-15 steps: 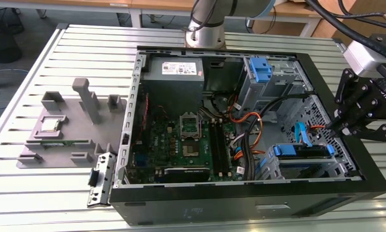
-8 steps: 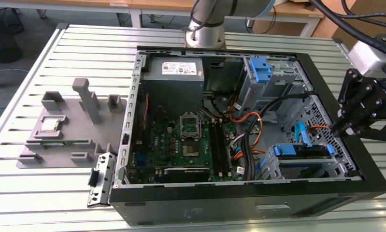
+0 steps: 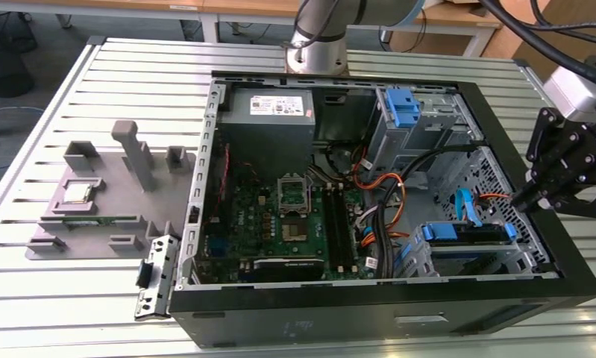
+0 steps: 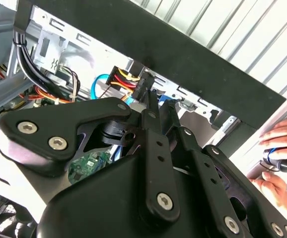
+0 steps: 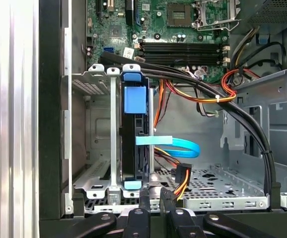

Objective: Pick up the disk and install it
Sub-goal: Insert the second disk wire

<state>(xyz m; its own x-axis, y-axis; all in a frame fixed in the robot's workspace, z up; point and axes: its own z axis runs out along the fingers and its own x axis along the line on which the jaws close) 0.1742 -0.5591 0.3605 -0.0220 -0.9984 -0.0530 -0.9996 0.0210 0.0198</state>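
The disk (image 3: 464, 233) stands on edge in the metal drive cage (image 3: 424, 261) at the case's corner nearest the exterior view's right. Its blue carrier frame shows around a dark body. In the first wrist view the disk (image 5: 135, 101) sits slotted between the cage rails (image 5: 114, 144), with blue tabs at both ends. My black gripper (image 3: 538, 201) hovers over the case's right wall, apart from the disk and holding nothing. Its fingers (image 5: 144, 204) are drawn together in both wrist views, and its fingertips (image 4: 147, 101) point into the case near the cage.
The open black computer case (image 3: 536, 294) lies on a slatted metal table (image 3: 98, 313). A blue cable (image 5: 180, 147) and orange-yellow wires (image 5: 183, 181) hang beside the cage. A bare blue bracket (image 3: 404, 108) sits in the upper bay. A grey fixture (image 3: 109, 201) stands left. A hand (image 4: 280, 148) rests outside the case.
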